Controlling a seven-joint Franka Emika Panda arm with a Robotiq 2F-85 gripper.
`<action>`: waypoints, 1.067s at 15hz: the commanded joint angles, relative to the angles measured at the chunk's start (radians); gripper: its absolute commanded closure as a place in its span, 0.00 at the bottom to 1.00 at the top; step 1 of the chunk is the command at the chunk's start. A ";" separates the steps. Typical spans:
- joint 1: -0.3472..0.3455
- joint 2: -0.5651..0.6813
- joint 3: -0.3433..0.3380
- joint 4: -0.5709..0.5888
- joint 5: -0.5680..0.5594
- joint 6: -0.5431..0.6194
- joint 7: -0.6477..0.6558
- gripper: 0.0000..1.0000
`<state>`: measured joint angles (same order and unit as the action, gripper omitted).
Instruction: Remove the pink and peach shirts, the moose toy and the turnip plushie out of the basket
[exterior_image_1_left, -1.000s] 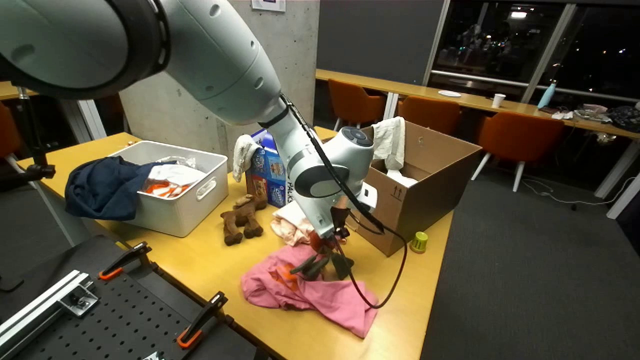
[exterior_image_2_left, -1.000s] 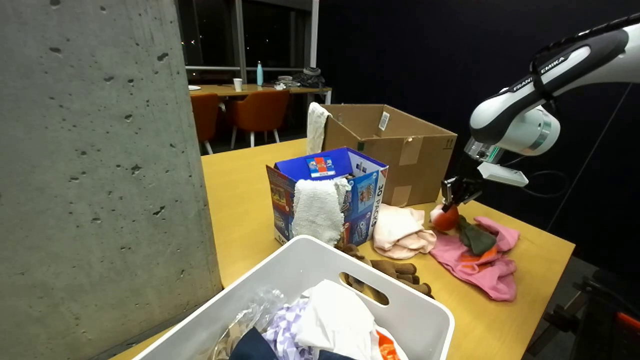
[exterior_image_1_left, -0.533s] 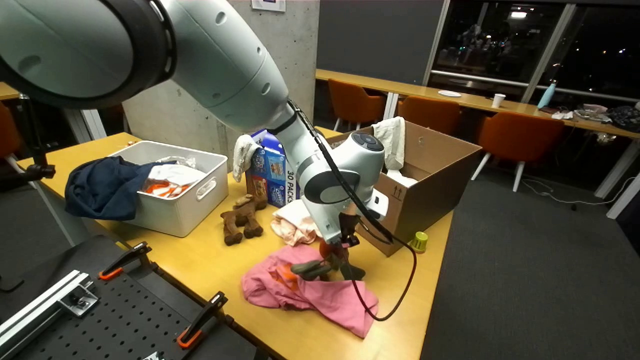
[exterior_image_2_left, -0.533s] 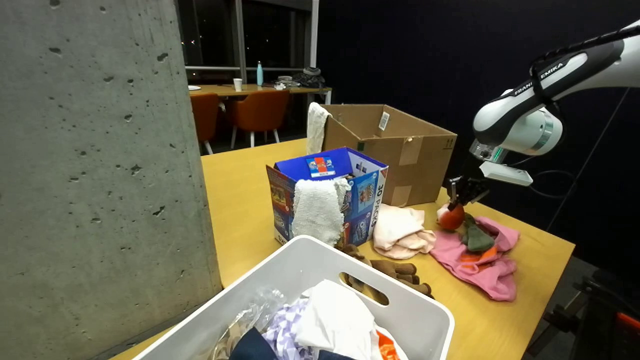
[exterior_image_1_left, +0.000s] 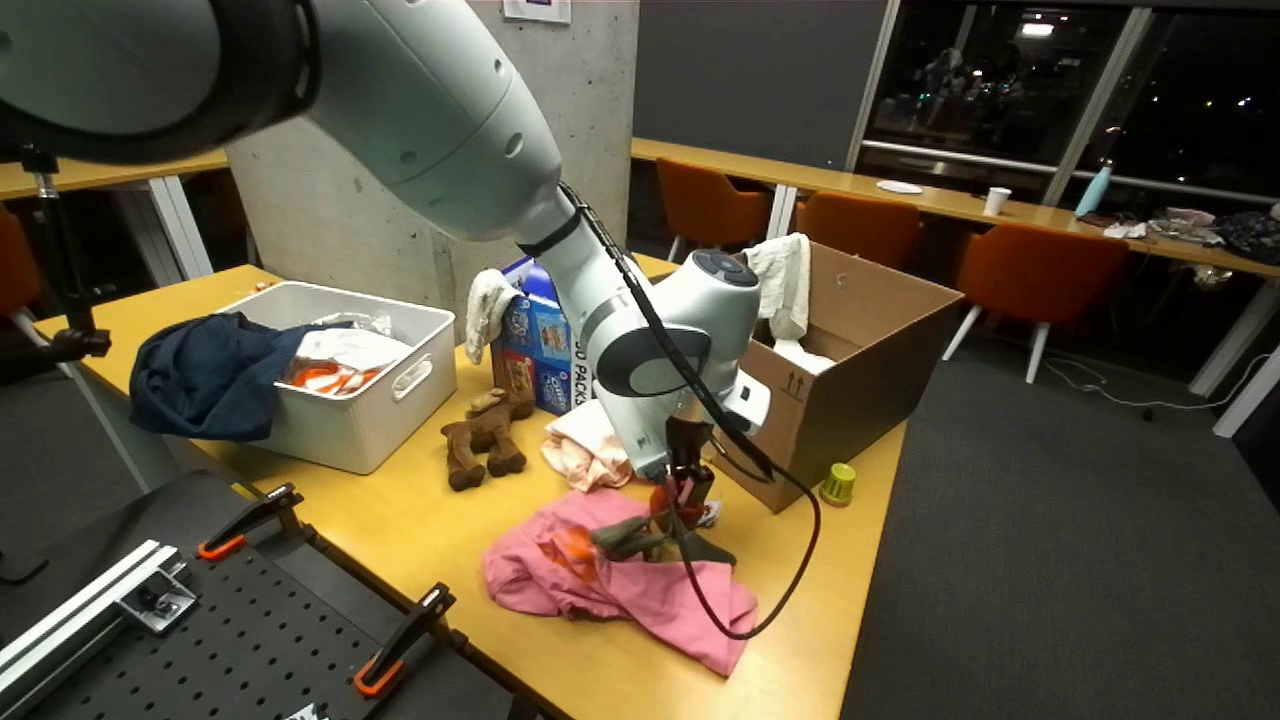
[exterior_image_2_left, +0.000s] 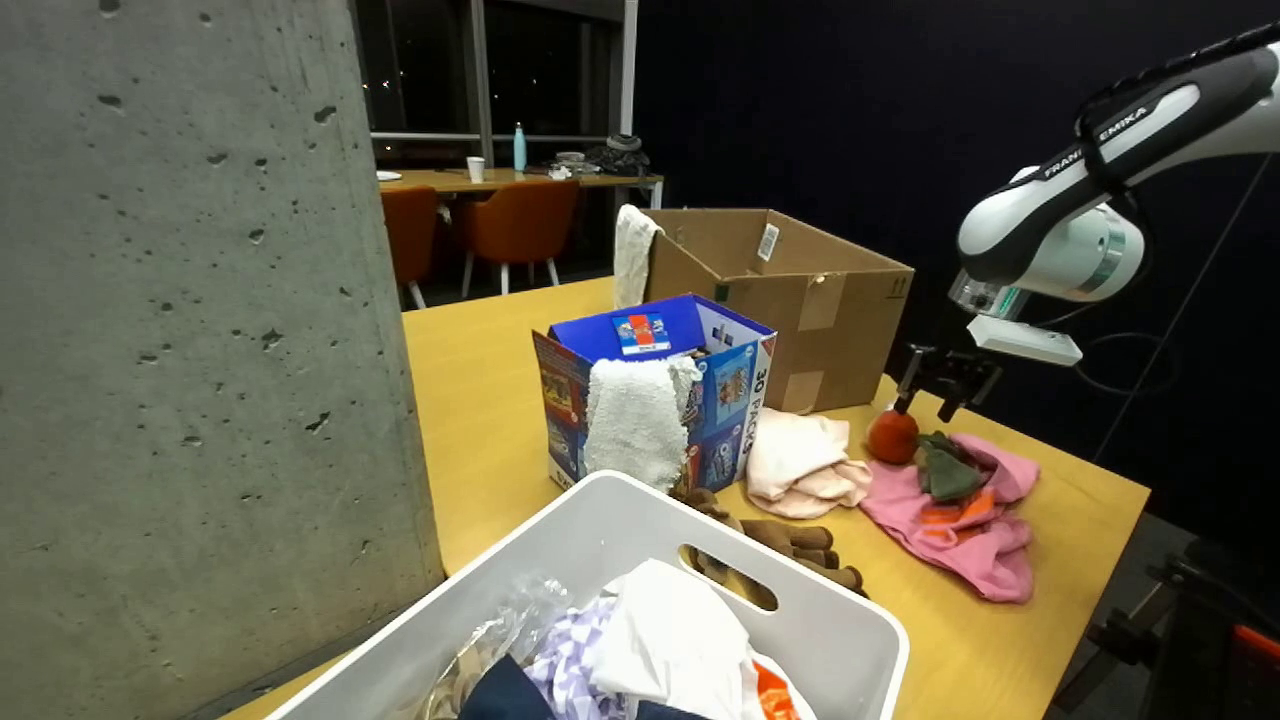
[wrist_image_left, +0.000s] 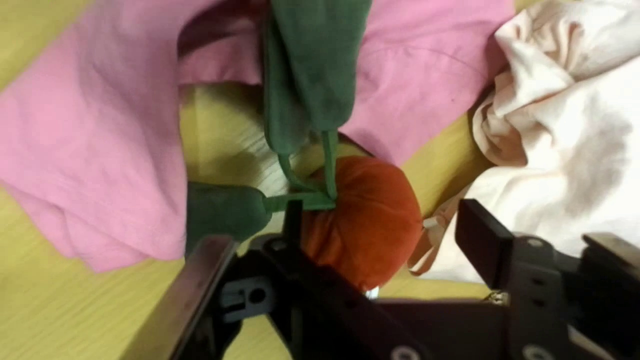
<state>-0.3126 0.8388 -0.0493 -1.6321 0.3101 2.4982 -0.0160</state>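
The basket (exterior_image_1_left: 330, 430) is holding white-and-orange cloth (exterior_image_1_left: 350, 350) and an overhanging navy garment (exterior_image_1_left: 215, 380); in an exterior view, lavender cloth (exterior_image_2_left: 572, 655) is showing inside. The box (exterior_image_1_left: 860, 400) is holding white cloth (exterior_image_1_left: 803, 358). Right of the basket, the moose (exterior_image_1_left: 487, 440), peach shirt (exterior_image_2_left: 805, 465), pink shirt (exterior_image_1_left: 640, 585) and turnip (exterior_image_2_left: 893, 438) are lying on the bench (exterior_image_1_left: 800, 640), the hand (exterior_image_2_left: 925, 410) standing spread over the turnip.
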 joint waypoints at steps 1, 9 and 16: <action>0.049 -0.194 -0.028 -0.242 -0.011 0.032 0.067 0.00; 0.200 -0.544 -0.092 -0.684 -0.063 0.109 0.276 0.00; 0.297 -0.804 -0.122 -0.910 -0.336 0.131 0.547 0.00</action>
<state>-0.0361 0.1331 -0.1555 -2.4914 0.0922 2.6380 0.4397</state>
